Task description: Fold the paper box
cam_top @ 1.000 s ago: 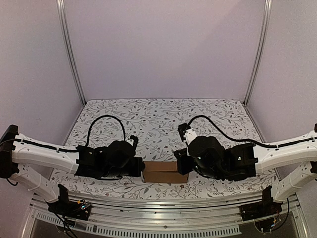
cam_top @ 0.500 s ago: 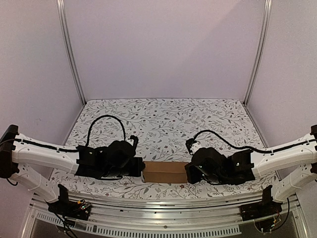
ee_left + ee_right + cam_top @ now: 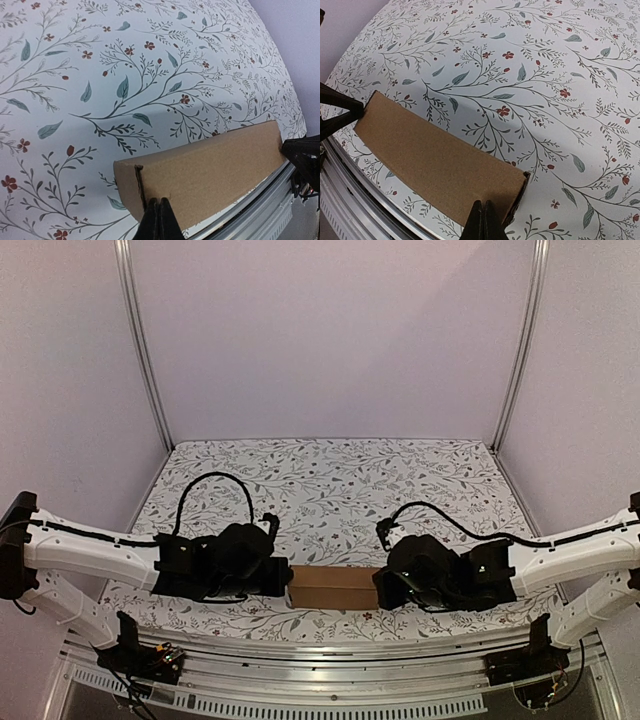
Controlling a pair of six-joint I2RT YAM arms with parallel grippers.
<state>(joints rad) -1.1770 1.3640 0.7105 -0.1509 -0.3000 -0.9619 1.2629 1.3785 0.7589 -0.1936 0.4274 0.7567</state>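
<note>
The paper box [image 3: 335, 587] is a small oblong brown carton lying near the table's front edge, between the two arms. My left gripper [image 3: 288, 585] is at its left end and my right gripper [image 3: 379, 590] at its right end. In the left wrist view the shut fingertips [image 3: 159, 216] press against the box [image 3: 210, 170] beside its left end flap seam. In the right wrist view the shut fingertips [image 3: 483, 214] press on the box [image 3: 435, 155] near its right end, where a dark gap shows at the end flap. Nothing shows between either pair of fingers.
The table has a floral cloth [image 3: 320, 480]. A metal rail [image 3: 320, 645] runs along the front edge just in front of the box. Purple walls and upright posts enclose the back and sides. Black cables loop above both wrists.
My right arm has swung right and down from over the box's right part to its right end, uncovering more of the box. The left arm and the box have stayed put.
</note>
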